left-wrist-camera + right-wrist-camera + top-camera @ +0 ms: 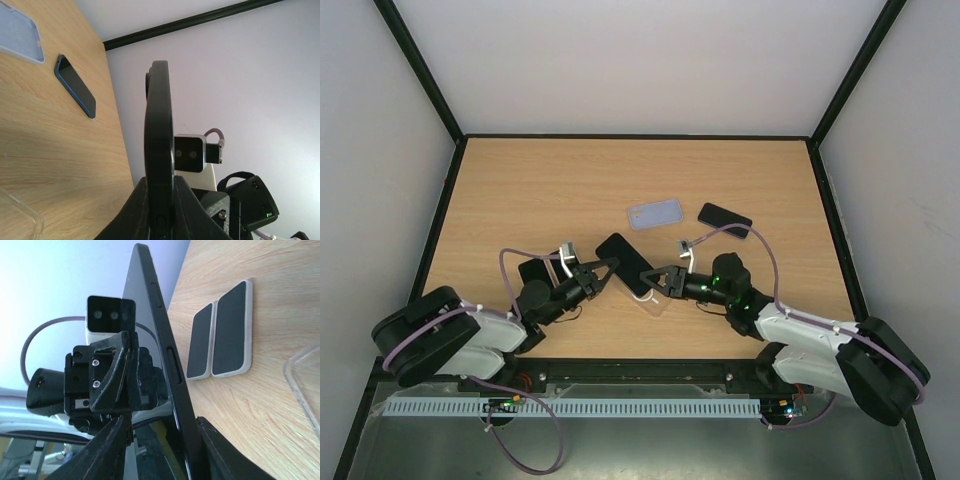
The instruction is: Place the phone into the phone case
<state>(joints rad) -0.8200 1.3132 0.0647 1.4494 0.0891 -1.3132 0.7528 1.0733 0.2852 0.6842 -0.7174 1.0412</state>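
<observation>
Inside the shut jaws of the left gripper (160, 192) stands the phone (159, 125), edge-on; the right gripper (165, 435) straddles it, jaws apart. Each wrist view catches a corner of the phone case (306, 385); overhead it lies under that gripper.

- Bright, even light across the table (520, 190); shadows are faint and soft.
- In my wrist views, the phone (158, 150) is a dark silhouette against pale, washed-out walls (250, 75).
</observation>
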